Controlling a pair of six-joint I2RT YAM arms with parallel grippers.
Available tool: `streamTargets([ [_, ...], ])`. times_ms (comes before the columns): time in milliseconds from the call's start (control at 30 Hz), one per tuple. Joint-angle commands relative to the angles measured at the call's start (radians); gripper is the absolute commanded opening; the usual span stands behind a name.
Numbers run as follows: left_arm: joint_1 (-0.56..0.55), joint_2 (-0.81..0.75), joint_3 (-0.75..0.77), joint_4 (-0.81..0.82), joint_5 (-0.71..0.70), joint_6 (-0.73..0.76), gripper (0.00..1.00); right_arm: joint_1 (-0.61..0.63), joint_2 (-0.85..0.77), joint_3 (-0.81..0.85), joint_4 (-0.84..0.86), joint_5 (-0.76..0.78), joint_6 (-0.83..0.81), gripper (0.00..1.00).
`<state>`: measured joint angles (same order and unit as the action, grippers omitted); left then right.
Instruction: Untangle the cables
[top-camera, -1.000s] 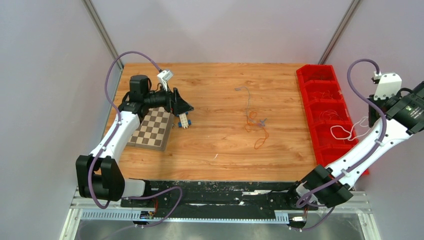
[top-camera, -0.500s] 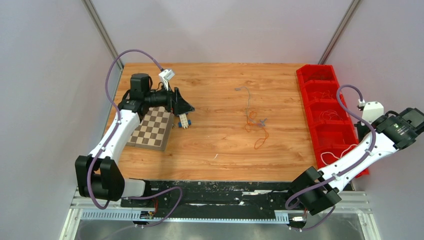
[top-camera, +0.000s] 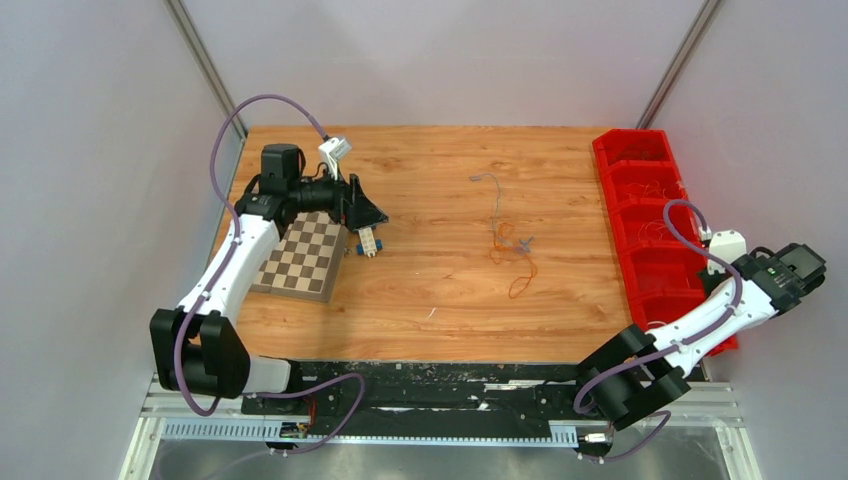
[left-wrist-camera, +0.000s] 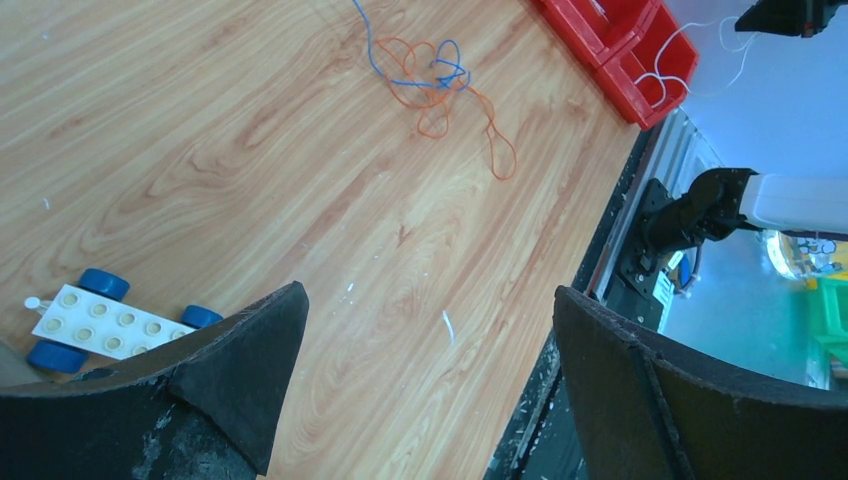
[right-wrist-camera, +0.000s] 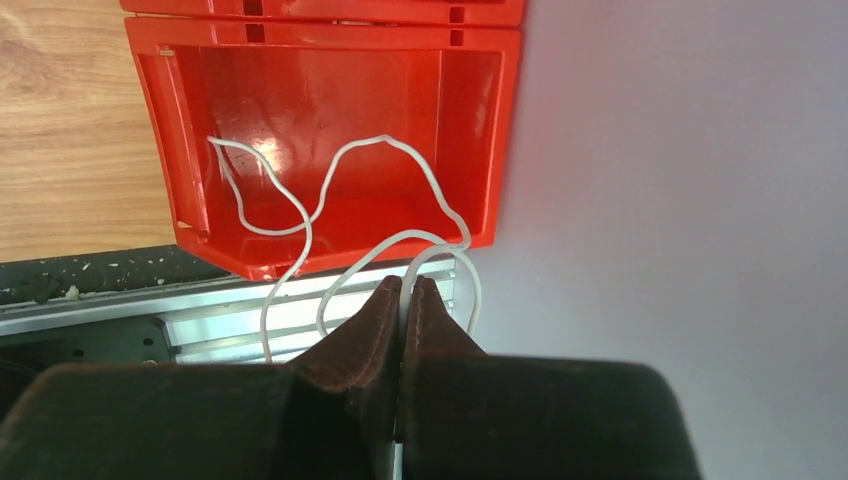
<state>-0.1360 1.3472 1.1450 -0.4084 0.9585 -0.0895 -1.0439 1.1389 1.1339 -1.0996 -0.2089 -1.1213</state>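
Note:
A loose tangle of thin orange and bluish cables (top-camera: 512, 250) lies on the wooden table right of centre. It also shows in the left wrist view (left-wrist-camera: 432, 88). My left gripper (top-camera: 376, 214) is open and empty, hovering at the table's left, well away from the tangle; its jaws (left-wrist-camera: 428, 292) stand wide apart. My right gripper (top-camera: 805, 266) is off the table's right edge, beside the nearest red bin. It (right-wrist-camera: 407, 284) is shut on a white cable (right-wrist-camera: 380, 139) that loops into that bin.
A row of red bins (top-camera: 648, 205) lines the right table edge, with thin wires in some. A small checkerboard (top-camera: 305, 258) and a white toy block with blue wheels (top-camera: 368, 243) lie under the left gripper. Grey walls enclose the table.
My right arm has swung down and toward the near edge, carrying the white cable to the nearest red bin. The left arm and the tangle have not moved.

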Motion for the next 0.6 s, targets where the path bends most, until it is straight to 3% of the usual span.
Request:
streamTargets([
  [0, -0.005, 0.014, 0.058, -0.037, 0.003, 0.056, 1.0, -0.002, -0.013, -0.053, 0.1, -0.011, -0.015, 0.0],
  [100, -0.005, 0.023, 0.072, -0.051, 0.003, 0.065, 1.0, 0.005, -0.009, -0.086, 0.121, -0.014, -0.005, 0.03],
  [200, -0.004, 0.026, 0.079, -0.062, 0.003, 0.076, 1.0, 0.015, 0.002, -0.099, 0.136, -0.015, 0.014, 0.18],
  [300, -0.005, 0.029, 0.084, -0.072, -0.001, 0.087, 1.0, 0.026, 0.021, -0.072, 0.142, -0.036, 0.059, 0.25],
  [400, -0.005, 0.034, 0.088, -0.079, -0.003, 0.088, 1.0, 0.05, 0.044, -0.035, 0.134, -0.039, 0.102, 0.41],
  [567, -0.005, 0.042, 0.105, -0.088, -0.006, 0.088, 1.0, 0.12, 0.045, 0.071, 0.014, -0.128, 0.164, 0.59],
])
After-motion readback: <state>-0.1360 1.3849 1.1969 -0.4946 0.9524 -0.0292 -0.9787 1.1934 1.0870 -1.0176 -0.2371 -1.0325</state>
